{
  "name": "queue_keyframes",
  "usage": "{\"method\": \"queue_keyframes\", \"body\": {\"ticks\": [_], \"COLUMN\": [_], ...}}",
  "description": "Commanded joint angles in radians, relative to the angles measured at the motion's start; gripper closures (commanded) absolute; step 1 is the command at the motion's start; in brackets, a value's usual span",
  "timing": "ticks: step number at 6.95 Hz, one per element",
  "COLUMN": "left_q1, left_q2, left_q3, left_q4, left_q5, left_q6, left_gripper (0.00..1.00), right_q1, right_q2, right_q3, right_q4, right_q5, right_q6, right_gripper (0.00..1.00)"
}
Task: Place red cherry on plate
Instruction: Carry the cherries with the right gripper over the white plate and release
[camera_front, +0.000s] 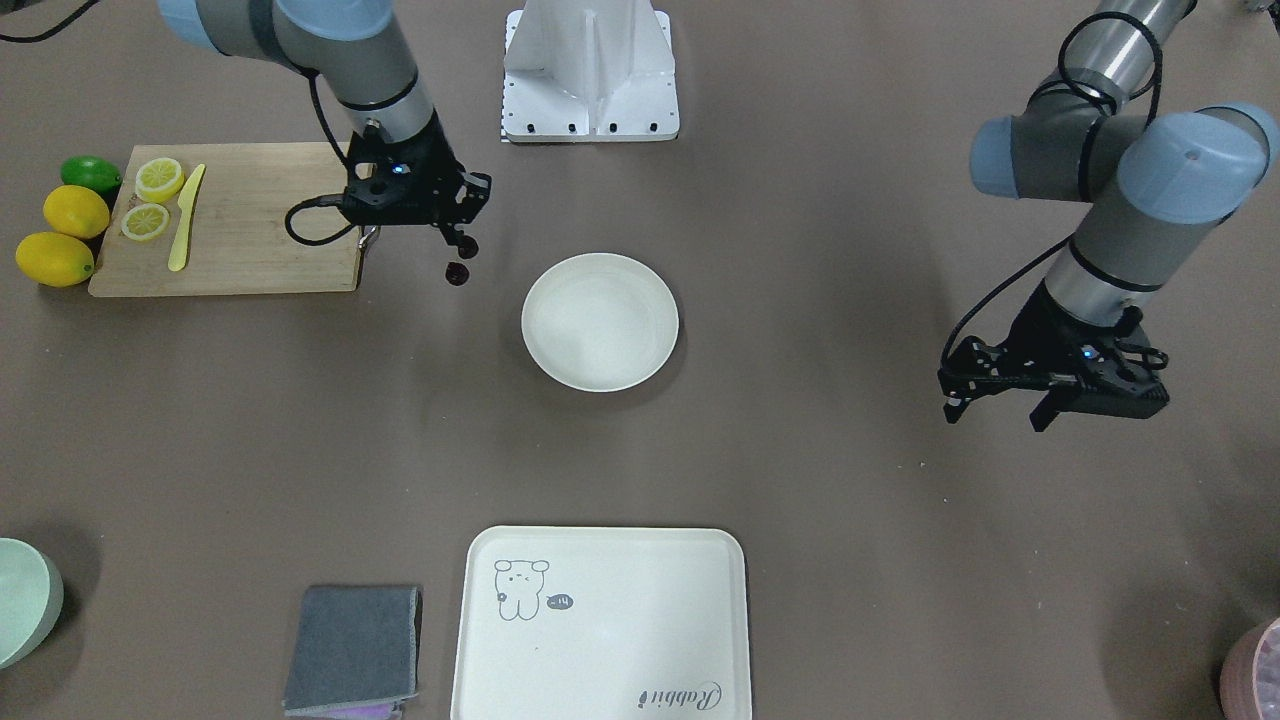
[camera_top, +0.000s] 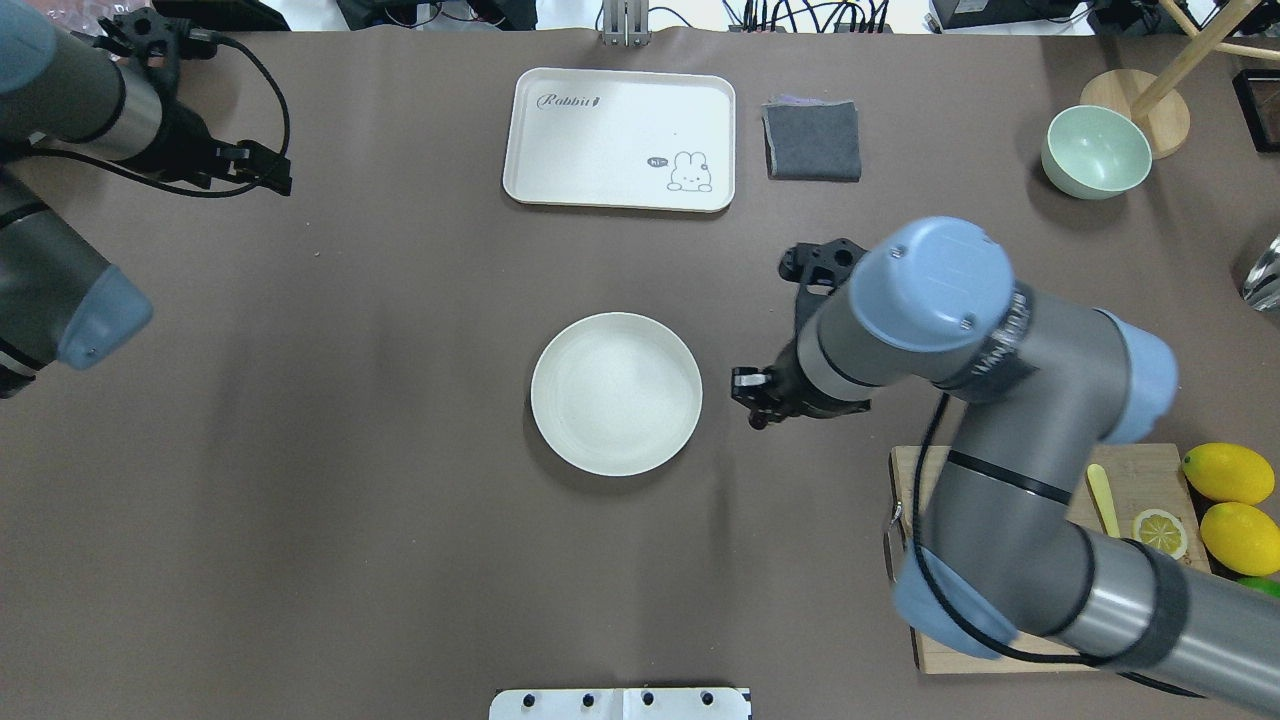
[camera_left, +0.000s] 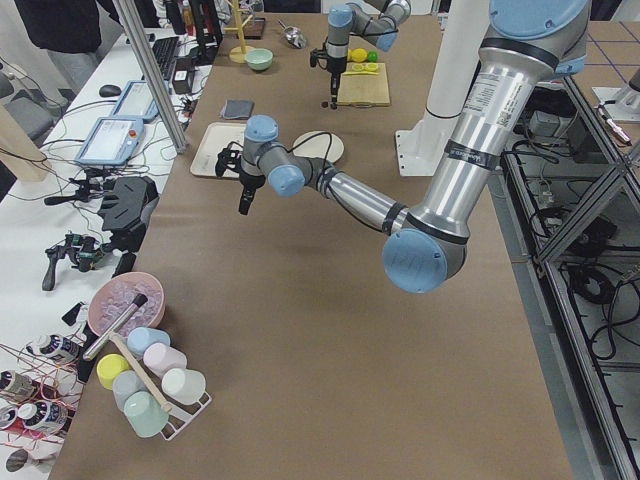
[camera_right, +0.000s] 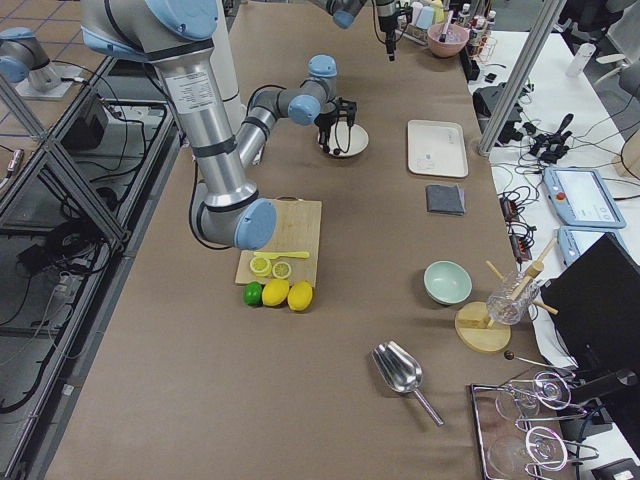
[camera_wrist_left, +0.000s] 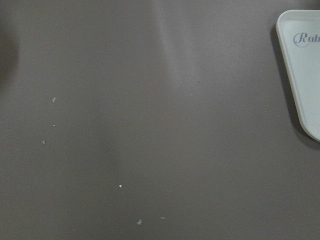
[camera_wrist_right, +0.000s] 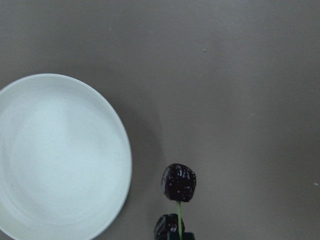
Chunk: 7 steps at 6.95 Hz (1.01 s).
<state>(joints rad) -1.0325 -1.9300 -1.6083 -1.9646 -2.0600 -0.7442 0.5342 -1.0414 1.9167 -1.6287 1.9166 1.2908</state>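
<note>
The red cherry (camera_front: 457, 272), a pair of tiny dark fruits on a thin stem, hangs a little above the table from my right gripper (camera_front: 462, 248), which is shut on the stem. In the right wrist view the cherry (camera_wrist_right: 179, 182) hangs just right of the plate's rim. The round cream-white plate (camera_front: 600, 320) sits empty mid-table, a short way from the cherry. Overhead, the right gripper (camera_top: 755, 400) is just right of the plate (camera_top: 616, 392). My left gripper (camera_front: 997, 410) hovers open and empty far off on the other side.
A wooden cutting board (camera_front: 250, 220) with lemon slices and a yellow knife lies to the right of the right gripper, whole lemons (camera_front: 60, 258) and a lime beside it. A cream tray (camera_front: 600, 625), a grey cloth (camera_front: 355, 650) and a pale green bowl (camera_front: 20, 600) line the far edge.
</note>
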Motion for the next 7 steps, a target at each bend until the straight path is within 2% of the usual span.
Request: {"method": "queue_keyframes", "body": {"ticks": [1,2,3,5,6,7], "left_q1": [-0.076,-0.081,-0.083,-0.083,-0.083,-0.083], "left_q2": [0.025,0.026,0.026,0.032,0.032,0.034], "left_q3": [0.033,0.042,0.045,0.045,0.047,0.045], "left_q4": [0.001,0.001,0.001,0.000,0.000,0.000], "left_q5": [-0.052,-0.052,-0.052,-0.052,-0.052,-0.054], "left_q6": [0.101,0.112,0.112,0.114,0.114,0.114], "left_gripper": [0.02,0.02,0.02,0.02,0.02,0.02], "right_q1": [-0.022,-0.066,-0.097,-0.120,-0.120,-0.118], "right_q2": [0.200,0.213,0.216,0.216,0.216,0.216], "right_q3": [-0.216,-0.261,-0.322,-0.341,-0.344,-0.341], "right_q4": [-0.010,0.056,0.175,0.199,0.199,0.199], "right_q5": [-0.022,-0.054,-0.070,-0.083,-0.085,-0.087], "right_q6": [-0.010,-0.010,0.007,-0.001,0.005,0.008], "right_gripper": [1.00,1.00,1.00,1.00,0.22,0.00]}}
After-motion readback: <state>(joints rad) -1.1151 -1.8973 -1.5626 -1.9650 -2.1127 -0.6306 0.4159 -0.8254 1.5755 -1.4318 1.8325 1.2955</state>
